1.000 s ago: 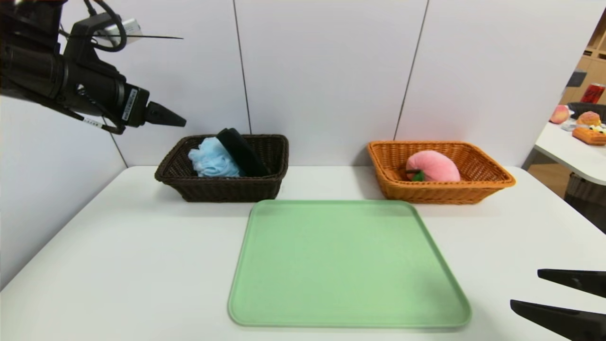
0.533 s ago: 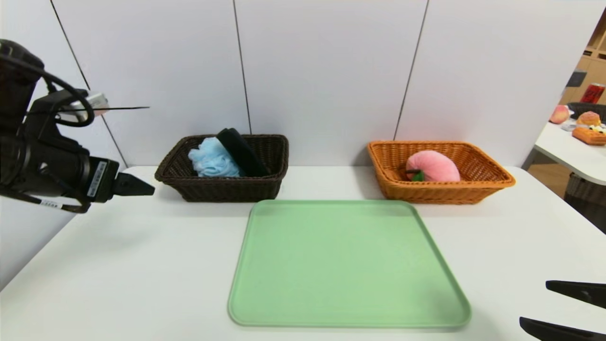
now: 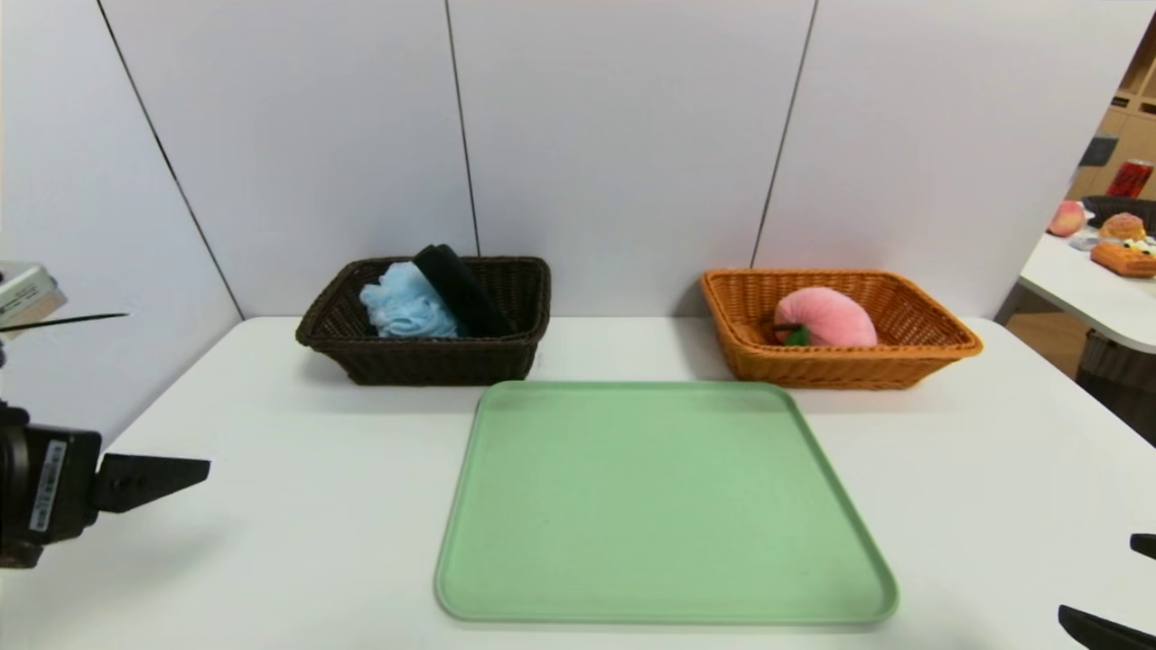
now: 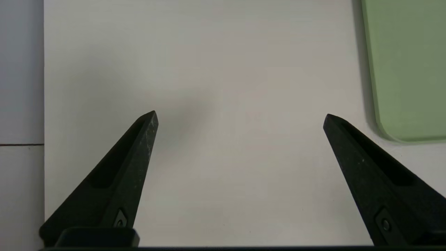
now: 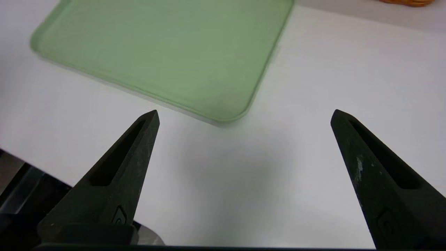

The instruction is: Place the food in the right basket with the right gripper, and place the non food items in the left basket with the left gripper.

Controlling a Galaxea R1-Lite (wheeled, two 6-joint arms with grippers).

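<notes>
Left claw (image 4: 240, 112) lower now, spread wide, well apart from the blue pouf (image 3: 408, 302) in the dark basket (image 3: 433, 361).

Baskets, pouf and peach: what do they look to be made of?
Both baskets, dark and orange: woven wicker or plastic imitation, slightly glossy, by the ribbed weave. Pouf: probably soft mesh, from its ruffled folds. Peach: likely matte plush, given its soft, shineless surface.

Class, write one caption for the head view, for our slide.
Sorted: pink plush peach in the tan basket, blue pouf and black case in the dark basket.
</notes>
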